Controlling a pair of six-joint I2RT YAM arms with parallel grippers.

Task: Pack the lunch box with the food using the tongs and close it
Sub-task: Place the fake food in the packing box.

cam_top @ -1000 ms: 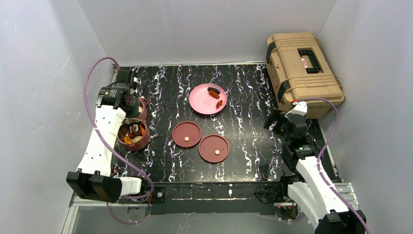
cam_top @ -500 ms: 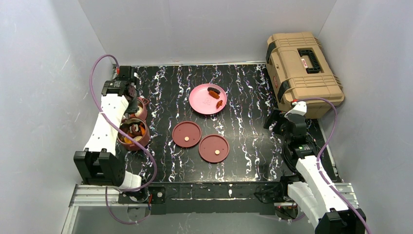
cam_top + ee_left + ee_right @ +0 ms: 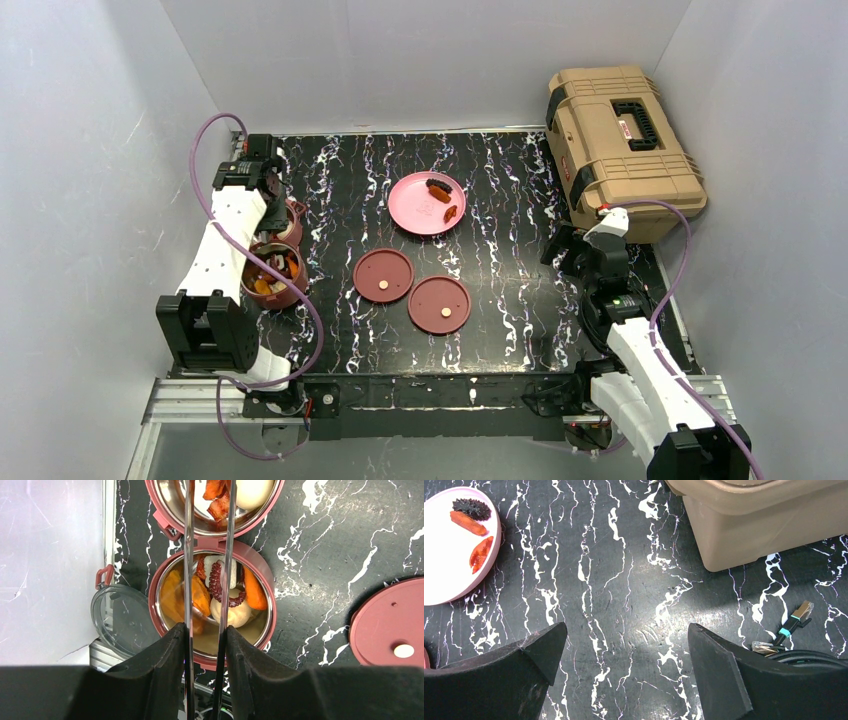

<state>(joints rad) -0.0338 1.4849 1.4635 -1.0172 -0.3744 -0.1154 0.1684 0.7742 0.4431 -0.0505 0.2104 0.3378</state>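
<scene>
- Black marble-look table (image 3: pixel 500 250), veined in white, is carrying everything; pale grey walls (image 3: pixel 420 60) are closing it in on three sides.
- Tan toolbox (image 3: pixel 620 140) is sitting shut at the far right corner.
- Pink plate (image 3: pixel 410 205) is lying far of centre, carrying one dark brown piece (image 3: pixel 437 186) and two orange-red pieces of food.
- Two maroon bowls of the lunch box are standing at the left edge, with rims meeting in the left wrist view.
- Near bowl (image 3: pixel 278 300) is holding orange chunks (image 3: pixel 200 597), a pale round bun (image 3: pixel 235 612), a dark red tentacle-like piece (image 3: pixel 217 582) and a white bit.
- Far bowl (image 3: pixel 292 228) is holding orange-red chunks (image 3: pixel 215 490) and a pale egg-like piece (image 3: pixel 252 490).
- Two flat disc lids (image 3: pixel 383 275) (image 3: pixel 439 304), each showing a pale centre dot, are lying just beside each other mid-table, well apart from the bowls.
- Clear lid (image 3: pixel 120 620) with a maroon clip is lying just beside the near bowl at the table's edge.
- Left end effector (image 3: pixel 205 630) is clamping the tongs (image 3: pixel 188 555), one finger pressing on each arm. The two arms are running out over both bowls, with tips beyond the frame.
- Right end effector (image 3: pixel 625 627) is gaping wide and gripping nothing, hovering over bare table between plate and toolbox.
</scene>
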